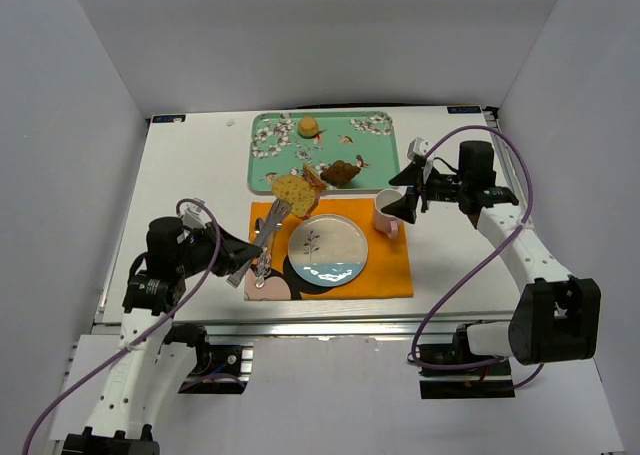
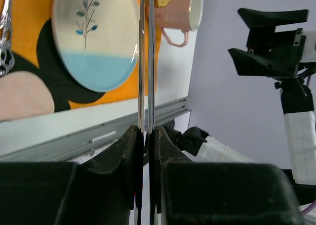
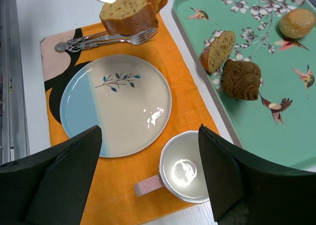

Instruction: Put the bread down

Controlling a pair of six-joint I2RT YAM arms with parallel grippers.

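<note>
The broad bread slice (image 1: 293, 192) (image 3: 129, 10) is pinched at the tip of metal tongs (image 1: 268, 230) (image 2: 142, 62). It hangs over the back left of the orange placemat (image 1: 385, 270), beside the blue-and-cream plate (image 1: 328, 249) (image 3: 116, 104). My left gripper (image 1: 232, 250) (image 2: 146, 131) is shut on the tongs' handles. A smaller bread slice (image 1: 313, 178) (image 3: 217, 49) lies at the near edge of the teal tray (image 1: 375, 150). My right gripper (image 1: 405, 203) (image 3: 150, 156) stands open above the pink mug (image 1: 387, 215) (image 3: 185, 168), holding nothing.
A brown muffin-like lump (image 3: 241, 79) and a small round bun (image 3: 297, 22) lie on the tray. A fork and other cutlery (image 3: 106, 39) (image 1: 262, 265) lie on the mat left of the plate. White walls enclose the table.
</note>
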